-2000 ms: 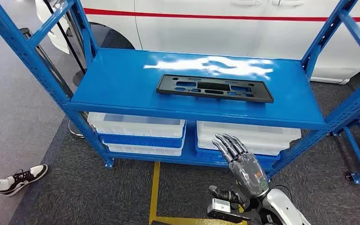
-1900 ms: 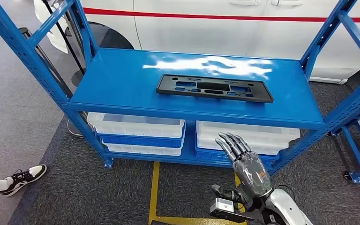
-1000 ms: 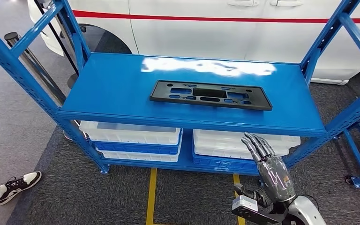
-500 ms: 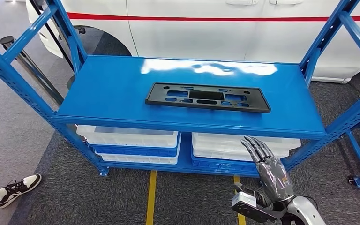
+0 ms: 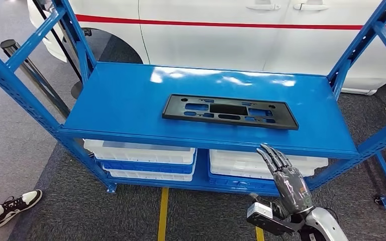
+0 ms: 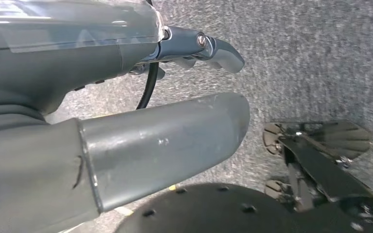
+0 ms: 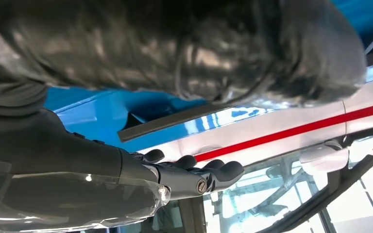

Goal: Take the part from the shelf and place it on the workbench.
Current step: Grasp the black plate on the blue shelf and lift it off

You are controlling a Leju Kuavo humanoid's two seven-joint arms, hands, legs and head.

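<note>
The right hand [image 5: 287, 175], fingers [image 5: 273, 155] straight, close together and holding nothing, has risen to just under the shelf's [image 5: 130, 100] front lip at 5 o'clock, the part [image 5: 229, 111] untouched beyond at 12, so the reach has barely begun.

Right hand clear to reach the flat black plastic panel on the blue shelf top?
Probably yes. The right hand, open, sits below the front edge of the blue shelf; the flat black plastic panel lies alone above it, nothing between. It must rise over the edge first.
</note>
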